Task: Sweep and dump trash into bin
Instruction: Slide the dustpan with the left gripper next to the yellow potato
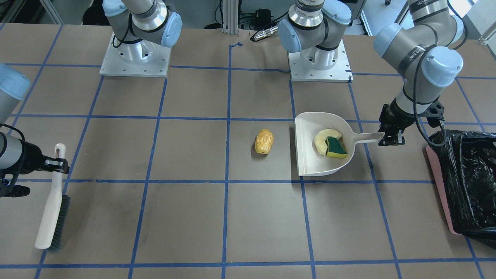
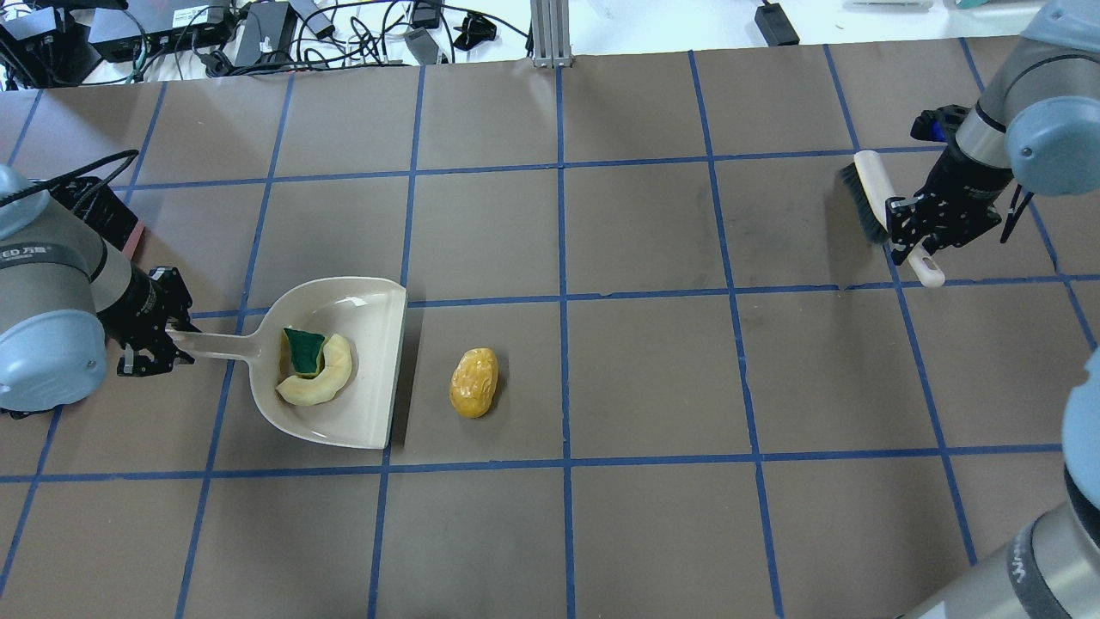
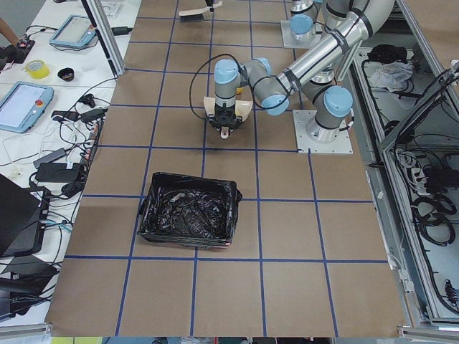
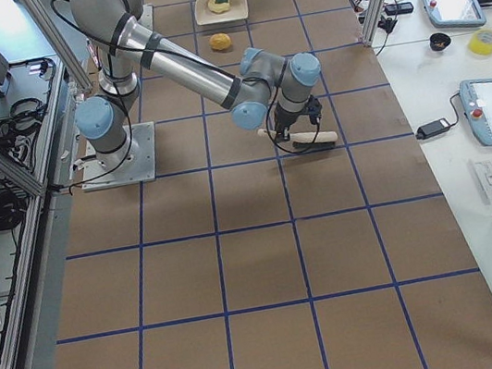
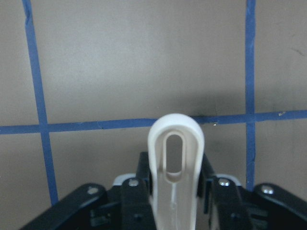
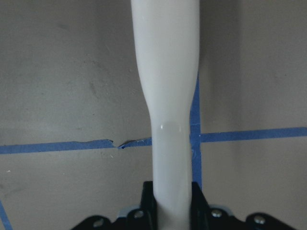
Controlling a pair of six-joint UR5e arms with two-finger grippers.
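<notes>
only scraps of lettering can be read. a dark band on the left arm (image 2: 43, 266) carries "ed" and then two signs too small to tell. the right arm (image 2: 1031, 559) shows a word starting with "w", the rest blurred.

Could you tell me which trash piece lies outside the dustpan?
The amber lumpy oval; it lies on the table, while the yellow crescent and green sponge wedge sit inside the dustpan.

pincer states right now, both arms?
Left pincer: closed on the dustpan handle.
Right pincer: closed on the brush handle.
</notes>
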